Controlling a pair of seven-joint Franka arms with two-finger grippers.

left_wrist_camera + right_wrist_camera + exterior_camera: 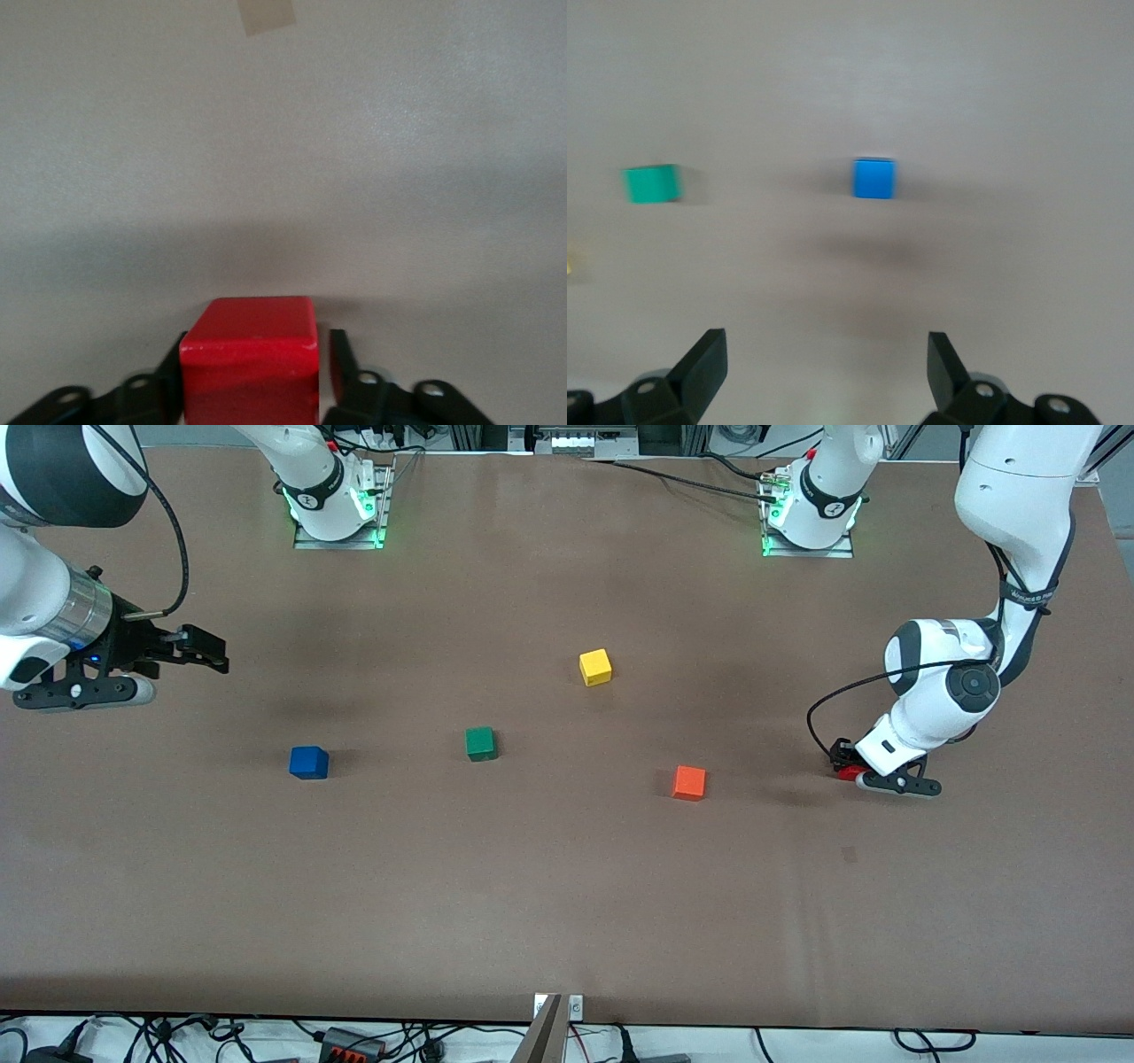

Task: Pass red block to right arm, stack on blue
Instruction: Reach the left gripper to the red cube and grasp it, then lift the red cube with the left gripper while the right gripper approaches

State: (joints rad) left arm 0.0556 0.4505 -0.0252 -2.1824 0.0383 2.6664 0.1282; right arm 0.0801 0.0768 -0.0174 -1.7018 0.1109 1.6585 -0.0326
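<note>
The red block (851,773) sits on the table at the left arm's end. My left gripper (848,767) is down around it. In the left wrist view the red block (251,359) lies between the fingers of the left gripper (257,343); one finger is against it and a thin gap shows at the other. The blue cube (308,763) sits toward the right arm's end and shows in the right wrist view (873,178). My right gripper (211,659) hangs open and empty above the table at that end, and also shows in its own wrist view (826,343).
A green cube (480,743) sits between the blue and orange cubes and shows in the right wrist view (652,184). An orange cube (688,782) lies well apart from the red block. A yellow cube (595,667) sits farther from the front camera. A tape patch (267,13) lies on the table.
</note>
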